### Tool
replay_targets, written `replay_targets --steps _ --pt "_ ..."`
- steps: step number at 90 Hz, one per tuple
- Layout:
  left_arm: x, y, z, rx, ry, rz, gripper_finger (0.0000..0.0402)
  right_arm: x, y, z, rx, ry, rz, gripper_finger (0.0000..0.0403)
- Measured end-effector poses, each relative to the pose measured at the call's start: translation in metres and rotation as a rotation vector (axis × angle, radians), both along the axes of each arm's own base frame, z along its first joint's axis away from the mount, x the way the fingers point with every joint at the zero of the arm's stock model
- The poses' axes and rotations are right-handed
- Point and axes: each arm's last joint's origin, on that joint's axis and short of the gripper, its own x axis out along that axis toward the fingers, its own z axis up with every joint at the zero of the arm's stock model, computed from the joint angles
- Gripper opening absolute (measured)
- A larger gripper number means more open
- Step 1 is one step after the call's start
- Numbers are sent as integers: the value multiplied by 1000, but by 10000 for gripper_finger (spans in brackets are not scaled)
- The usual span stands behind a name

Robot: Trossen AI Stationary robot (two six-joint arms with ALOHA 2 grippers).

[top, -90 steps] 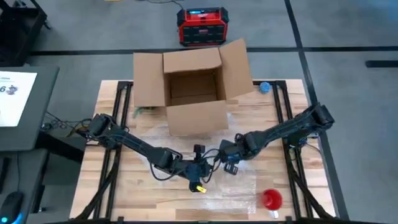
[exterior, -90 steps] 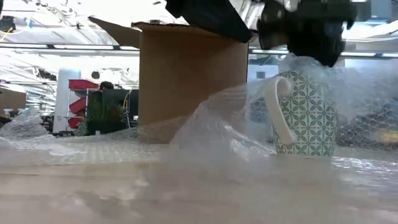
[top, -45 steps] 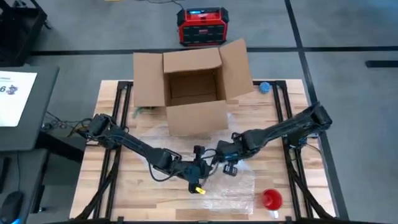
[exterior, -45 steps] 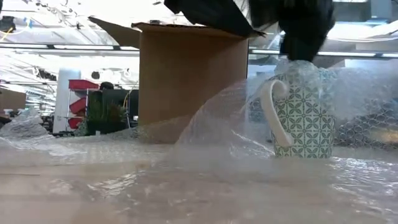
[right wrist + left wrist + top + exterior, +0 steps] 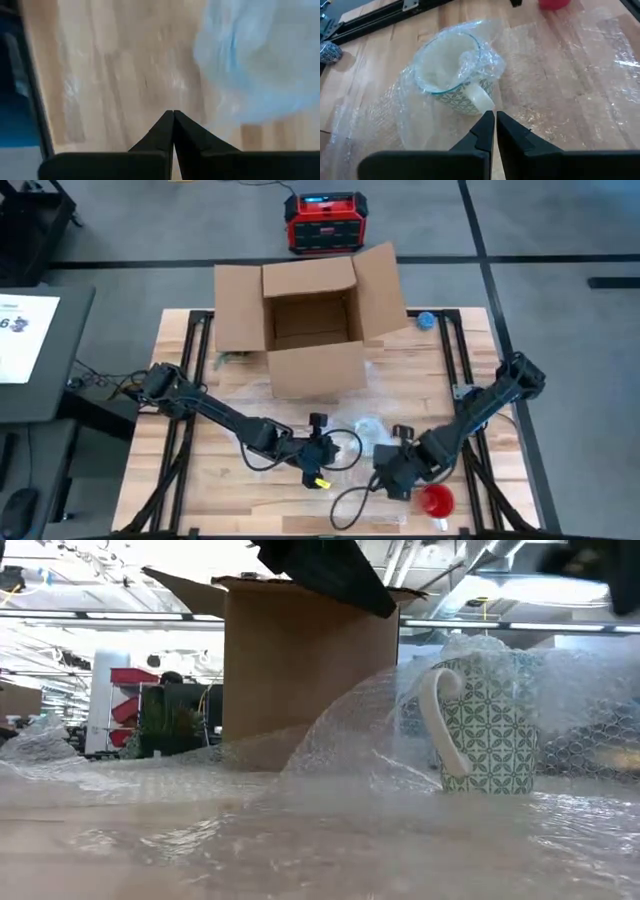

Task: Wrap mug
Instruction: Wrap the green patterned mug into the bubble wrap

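Right gripper [image 5: 392, 480] has withdrawn — mug [image 5: 487, 725] upright, handle facing left gripper [image 5: 495, 120].

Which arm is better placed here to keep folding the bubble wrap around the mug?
Probably the left. The left gripper sits beside the mug, its closed fingers pointing at the handle and the loose bubble wrap. The right gripper, also closed, is raised, just to the mug's front right.

Two dark jointed arms (black looping cables), dark tapered jaws.
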Motion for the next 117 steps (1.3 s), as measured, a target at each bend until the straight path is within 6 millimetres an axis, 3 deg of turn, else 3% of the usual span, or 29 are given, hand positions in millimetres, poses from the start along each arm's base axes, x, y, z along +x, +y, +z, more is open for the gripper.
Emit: replay_targets --steps 13,23,42,69,89,117 --pt "2 3 -1 -4 -3 12 0 -17 -2 -29 -47 58 -85 0" --pt "4 8 -2 -10 -1 32 0 -17 -4 -37 -70 11 -97 0" --pt "10 17 -1 -29 -40 60 0 -4 -10 -26 -187 -125 -96 0" --pt "6 29 -25 -34 -34 85 0 16 -22 -6 -250 -211 -81 0" --pt "8 31 -24 -42 -52 92 0 27 -31 2 -267 -241 -81 0" --pt "9 30 -23 -53 -64 86 0 29 -21 13 -238 -287 -46 0"
